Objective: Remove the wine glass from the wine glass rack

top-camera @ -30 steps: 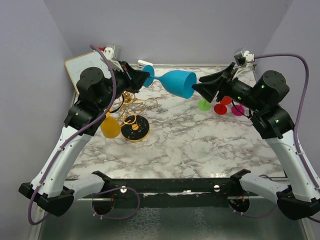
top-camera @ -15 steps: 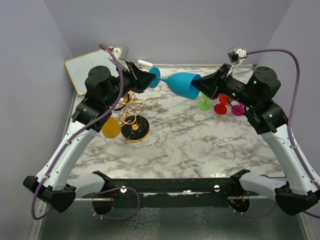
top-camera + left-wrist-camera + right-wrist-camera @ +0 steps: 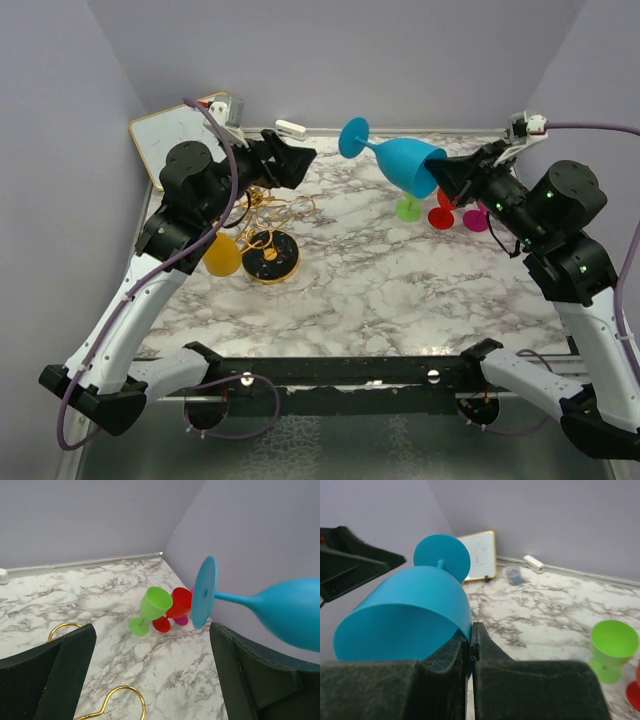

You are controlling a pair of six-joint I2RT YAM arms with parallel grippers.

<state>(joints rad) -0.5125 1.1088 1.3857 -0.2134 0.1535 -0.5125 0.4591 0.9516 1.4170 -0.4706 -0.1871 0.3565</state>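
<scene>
The blue wine glass [image 3: 405,160] is clear of the wine glass rack [image 3: 270,250]. It hangs on its side in the air toward 1 o'clock over the desk [image 3: 380,290], foot pointing to 10 o'clock. The right claw [image 3: 443,178] is pinched closed on the bowl's rim, one finger inside and one outside. The left claw [image 3: 295,160] stands wide apart and holds nothing, above the rack at 9 o'clock.

The lift-off looks done. What remains is probably setting the glass down, perhaps beside the green glass [image 3: 408,209], red glass [image 3: 441,215] and magenta glass [image 3: 476,219] at 2 o'clock. An orange glass [image 3: 221,255] hangs on the rack.
</scene>
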